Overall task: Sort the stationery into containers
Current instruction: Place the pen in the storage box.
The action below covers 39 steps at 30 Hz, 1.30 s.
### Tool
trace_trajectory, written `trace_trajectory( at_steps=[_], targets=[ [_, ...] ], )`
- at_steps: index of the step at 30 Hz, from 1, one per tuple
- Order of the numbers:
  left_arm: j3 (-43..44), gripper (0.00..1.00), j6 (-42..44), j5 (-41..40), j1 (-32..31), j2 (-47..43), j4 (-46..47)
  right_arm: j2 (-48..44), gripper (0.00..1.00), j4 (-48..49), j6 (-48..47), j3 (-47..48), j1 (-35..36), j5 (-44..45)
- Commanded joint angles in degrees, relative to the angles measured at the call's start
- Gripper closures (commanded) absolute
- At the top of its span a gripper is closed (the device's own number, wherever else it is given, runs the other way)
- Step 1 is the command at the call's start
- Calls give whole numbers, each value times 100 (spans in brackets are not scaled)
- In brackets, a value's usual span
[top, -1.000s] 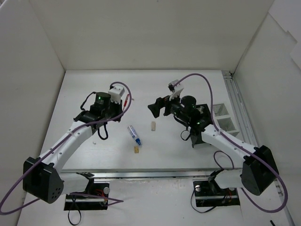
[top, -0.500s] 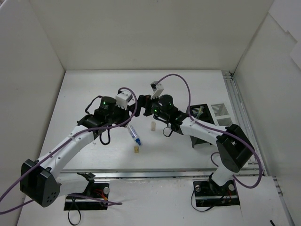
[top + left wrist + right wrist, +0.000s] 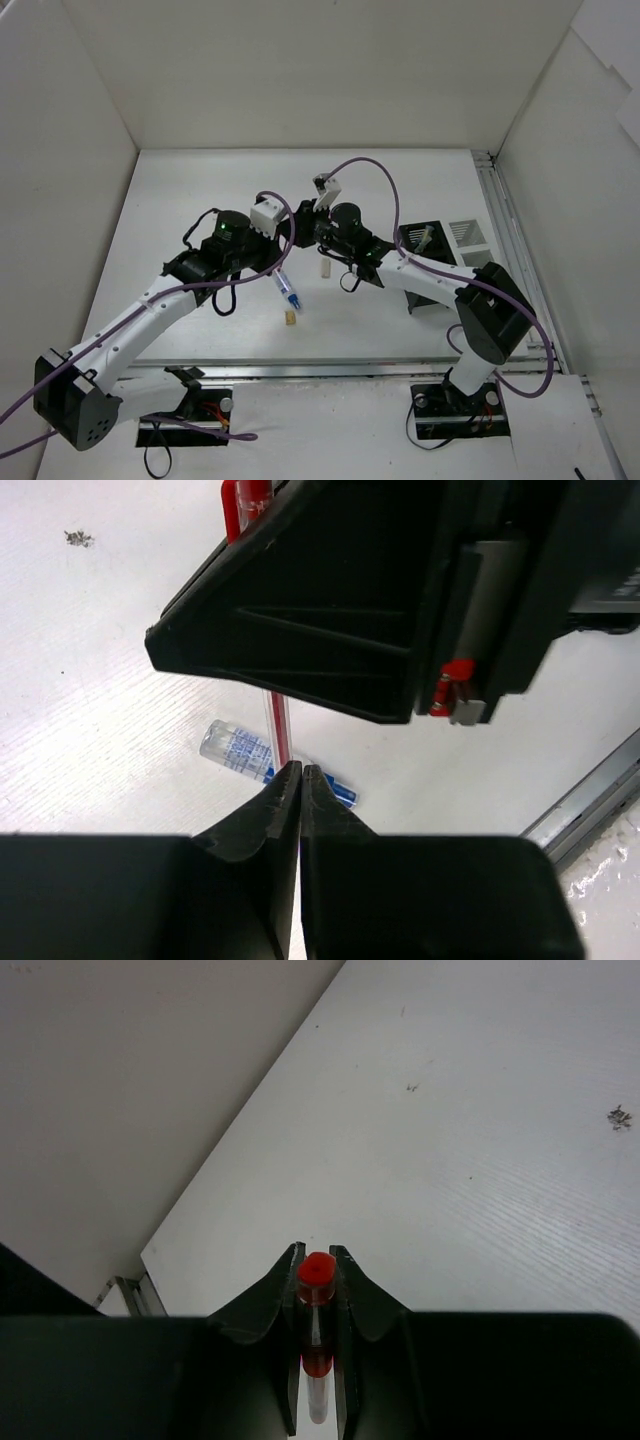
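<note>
A red pen (image 3: 281, 725) runs from my left gripper (image 3: 301, 770), which is shut on its lower end, up into my right gripper. In the right wrist view my right gripper (image 3: 316, 1260) is shut on the pen's red cap (image 3: 317, 1272). Seen from above, the two grippers meet tip to tip over the middle of the table, left gripper (image 3: 287, 234) and right gripper (image 3: 304, 229). On the table below lie a white blue-capped tube (image 3: 285, 285) and two beige eraser blocks (image 3: 324, 268) (image 3: 290, 318). The black mesh organiser (image 3: 437, 231) and the white slotted box (image 3: 470, 232) stand at the right.
White walls enclose the table on the left, back and right. A metal rail (image 3: 505, 220) runs along the right edge. The right arm's forearm (image 3: 420, 280) crosses in front of the organiser. Purple cables loop over both arms.
The right arm swung left over the table to the left gripper, and its jaws closed on the red pen. The left arm moved a little right with the pen.
</note>
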Motion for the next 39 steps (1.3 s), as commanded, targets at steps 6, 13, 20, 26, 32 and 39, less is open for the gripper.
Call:
trace_trajectory(
  at_steps=[6,13,20,26,32,39],
  targets=[
    [-59,1,-1,-97,-94,-664,253,-1473,100,429,-993,-463,-317,826],
    [-165,0,-19,-439,-94,-1174,139,-3328,100,88,-1784,-1552,-916,2046],
    [-112,0,-81,-766,99,-1166,-10,-4867,100,-2362,-2549,-1686,-1179,3875],
    [-24,0,-81,-529,267,-920,25,-5826,100,-2937,-2769,-2230,-1355,5002],
    [160,0,-107,-361,372,-472,-10,-5687,100,-2473,-2681,-2731,-1803,4695],
    [125,0,-160,-176,425,-182,86,-4851,92,-1381,-2778,-3197,-2138,4466]
  ],
)
